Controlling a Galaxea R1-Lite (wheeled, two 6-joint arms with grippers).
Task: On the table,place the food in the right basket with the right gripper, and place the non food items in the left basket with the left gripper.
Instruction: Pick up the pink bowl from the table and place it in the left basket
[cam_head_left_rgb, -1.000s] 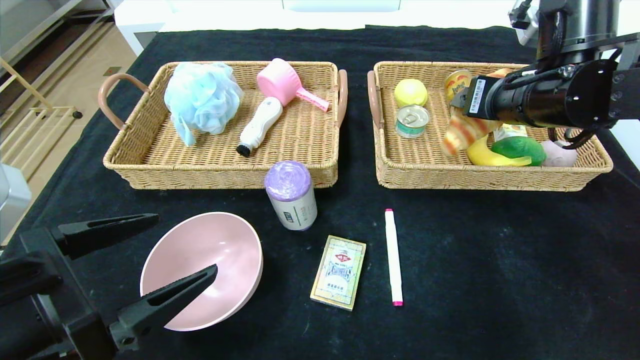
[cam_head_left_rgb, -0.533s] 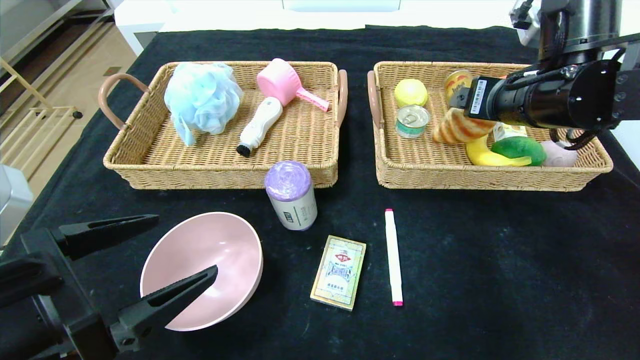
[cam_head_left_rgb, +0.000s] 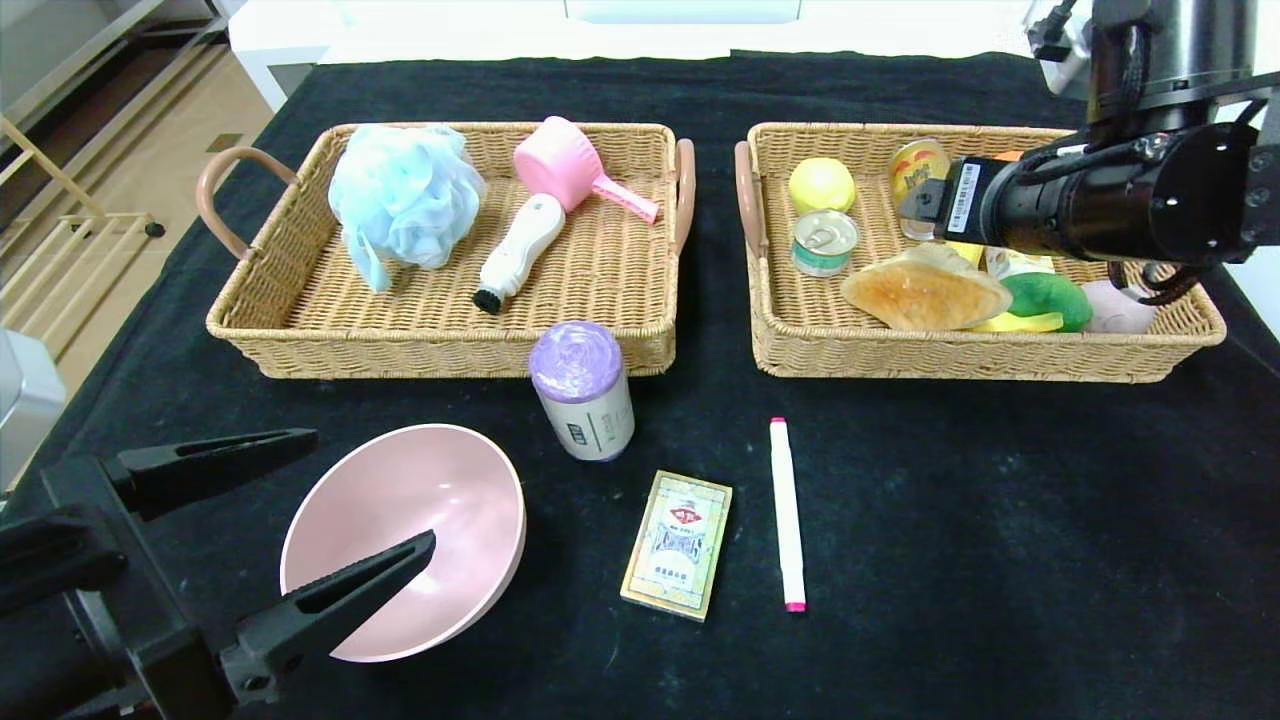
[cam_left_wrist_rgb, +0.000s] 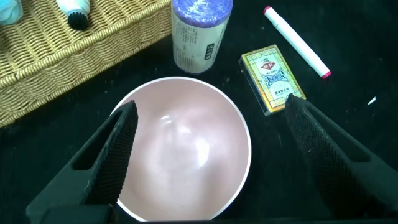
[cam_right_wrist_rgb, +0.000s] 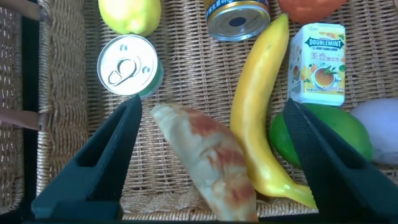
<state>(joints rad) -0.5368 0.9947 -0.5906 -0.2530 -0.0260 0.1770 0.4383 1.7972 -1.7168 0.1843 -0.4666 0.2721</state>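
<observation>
The table under its black cloth carries two wicker baskets along the far edge. The left basket holds a sponge, a brush and a scoop; the right basket is crowded with food, and the bread lies free near its front wall, against the banana. Above that, the right gripper hangs with its jaws spread and nothing between them, so the food side looks done to me. What remains is all non-food, lying toward the near edge in front of the left basket: a pink bowl, a purple roll, a card box and a marker. The left gripper, jaws wide and empty, hovers at the near left corner straddling the bowl, one finger over its hollow. I'd judge the bowl comes next: it sits directly beneath that arm, with its basket straight ahead toward the far edge.
</observation>
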